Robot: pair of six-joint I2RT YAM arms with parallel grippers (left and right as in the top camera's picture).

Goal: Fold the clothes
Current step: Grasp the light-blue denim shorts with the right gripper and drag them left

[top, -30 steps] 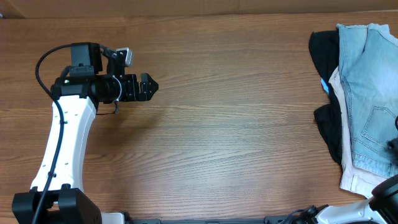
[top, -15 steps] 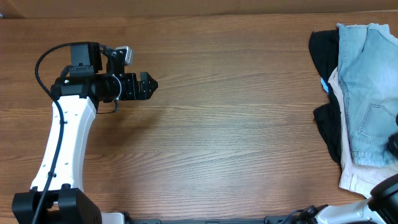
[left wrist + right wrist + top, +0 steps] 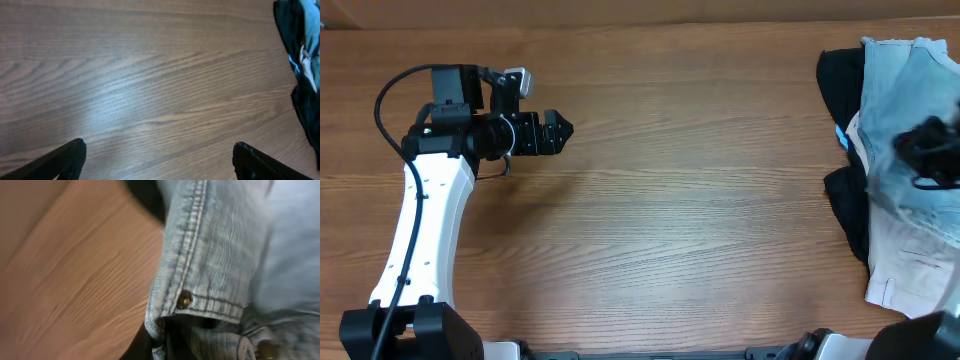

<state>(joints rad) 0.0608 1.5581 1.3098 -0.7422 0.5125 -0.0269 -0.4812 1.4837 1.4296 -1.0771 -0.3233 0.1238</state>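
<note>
The clothes, light-blue denim shorts [image 3: 905, 80], lie bunched on a pile at the table's far right. My right gripper [image 3: 925, 150] hovers blurred over them. In the right wrist view that gripper [image 3: 167, 341] is shut on the denim waistband [image 3: 210, 255], beside a brass rivet [image 3: 184, 299], and its fingers are mostly buried in cloth. My left gripper [image 3: 558, 130] is far off at the left, above bare wood. Its jaws stand wide open, with the left finger [image 3: 65, 159] and right finger [image 3: 255, 162] far apart and nothing between them.
Cream-white shorts [image 3: 910, 262] lie under the denim near the front right. A black garment [image 3: 840, 75] sticks out on the pile's left side and shows in the left wrist view [image 3: 305, 105]. The wooden table [image 3: 700, 200] stretches between the arms.
My right gripper shut on the denim and moved from the front right edge up over the pile, pulling the denim's lower part away and uncovering cream shorts. The left arm barely shifted.
</note>
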